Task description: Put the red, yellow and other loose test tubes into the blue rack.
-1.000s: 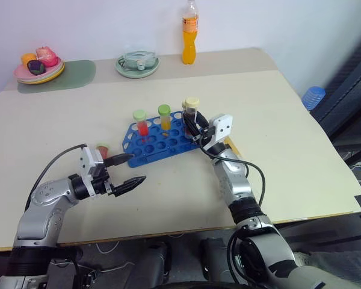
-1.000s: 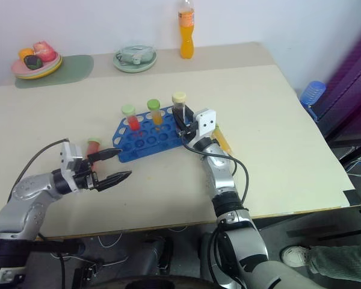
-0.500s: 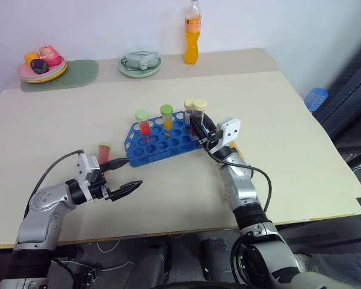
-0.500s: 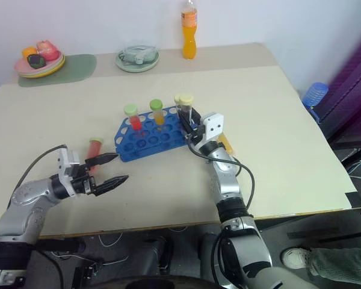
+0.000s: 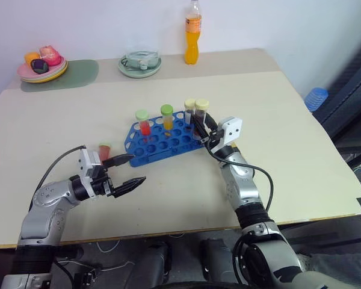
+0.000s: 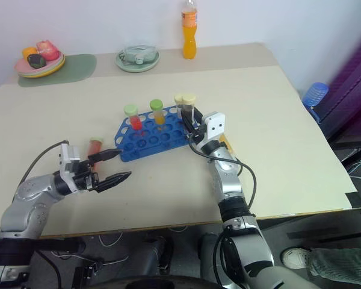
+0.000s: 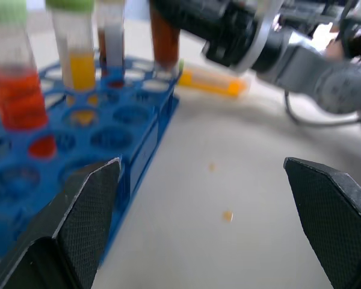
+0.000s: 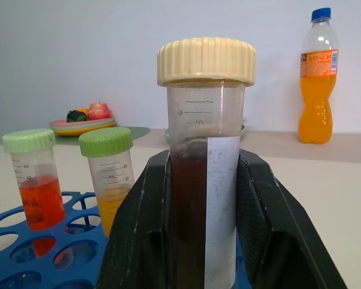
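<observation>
Right gripper is clamping the brown tube upright between its jaws, cream cap above the fingers, at the blue rack's right end. Left gripper is hovering with jaws wide apart, rack's left end just beyond the tips, a red tube lying just beside the gripper. Red and yellow green-capped tubes are sitting in the rack.

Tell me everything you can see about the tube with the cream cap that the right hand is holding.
The cream-capped tube is a clear plastic tube with a ribbed cream screw cap, printed volume marks near the top, dark brown liquid inside and a white label strip down its side. It stands upright, clamped between the two black fingers of the right hand, which is shut on it. It sits at the right end of the blue rack, beside another cream-capped tube.
</observation>
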